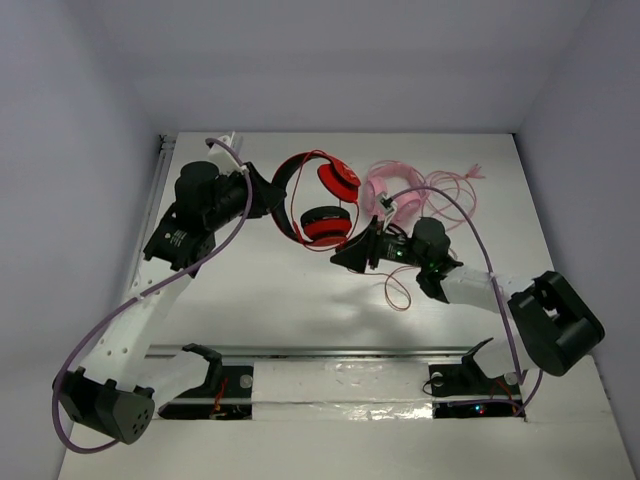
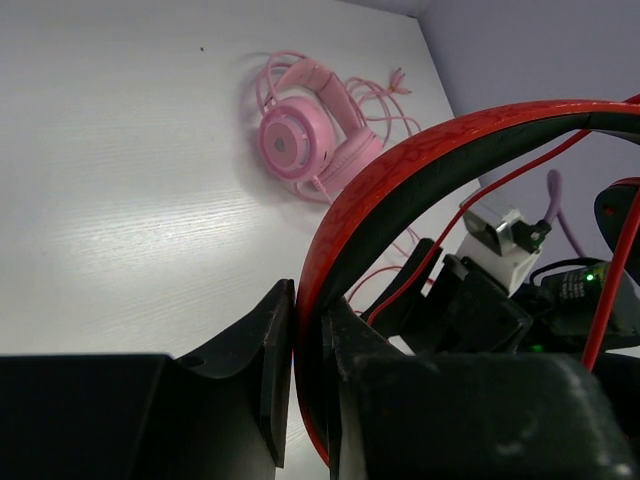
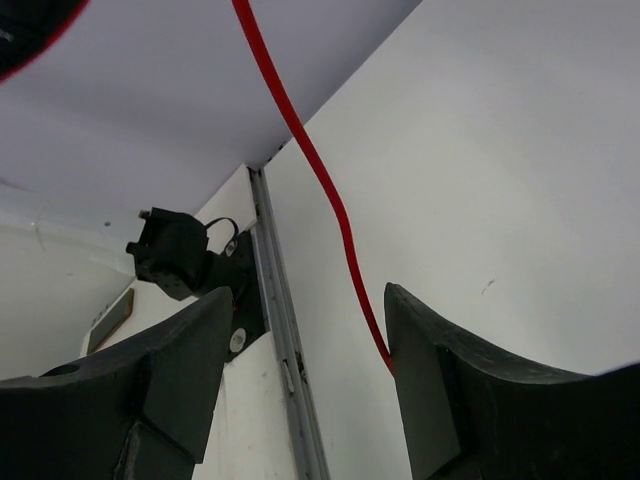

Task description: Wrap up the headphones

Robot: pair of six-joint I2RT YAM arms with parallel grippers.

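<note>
two left fingers [image 2: 265, 380] clamp the headphones [image 2: 420, 165]; right fingers [image 3: 185, 375] stand apart.

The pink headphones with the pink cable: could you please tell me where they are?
In the top view the pink headphones lie on the table's far side, right of the red over-ear headphones and beyond the right gripper.

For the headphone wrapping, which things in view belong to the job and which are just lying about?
Belongs to the job: red headphones, headband clamped in the left tool; their red cable, passing through the open right tool.
Lying about: pink headphones with pink cable.
</note>
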